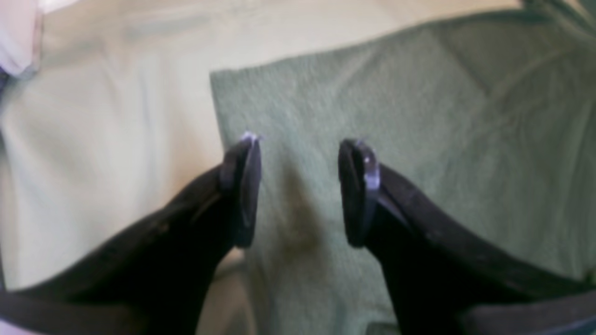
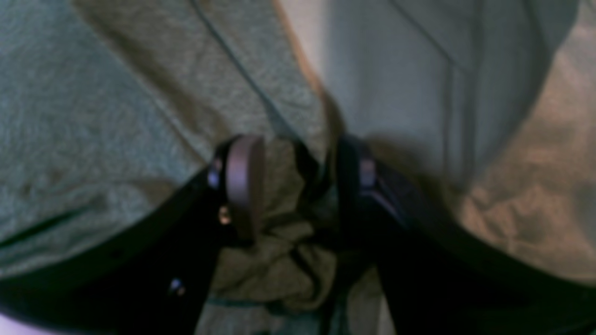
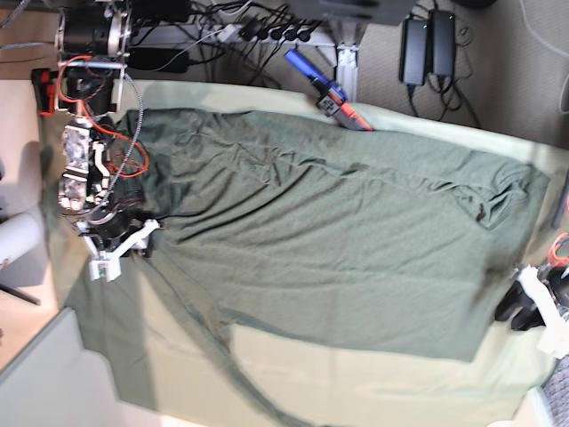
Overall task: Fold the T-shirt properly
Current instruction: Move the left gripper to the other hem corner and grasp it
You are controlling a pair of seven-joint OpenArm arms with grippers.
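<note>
While both hands sit at opposite ends of the shirt, the useful judgement is about regrasping. The left hand [image 1: 298, 186] hangs released, its fingers [image 1: 244, 186] apart with nothing between them, just over a flat squared corner of the shirt [image 1: 396, 139] whose edges lie straight on the pale table cloth [image 1: 116, 139]. The right hand [image 2: 293, 186] also stands parted, but a bunched wad of the shirt [image 2: 274, 260] lies between its fingers [image 2: 244, 177]; the blur hides whether the cloth is only resting there or caught, so I read it as let go rather than gripped. Seen from the base view, the shirt [image 3: 338, 240] lies spread across most of the table [image 3: 427, 382], wrinkled near the right hand [image 3: 120, 245] and smoother toward the left hand [image 3: 524, 307], with a sleeve trailing off toward the lower edge. To do this step well, I judge that the right hand should clear the wad before moving, since a snagged knit would drag the whole side. Each hand should then pinch a clean edge or corner, not a bunch, and lift evenly so the fold line stays straight. The soft knit will likely sag and crease, so a slow, level carry suits it. The trailing sleeve probably needs tucking in first.
</note>
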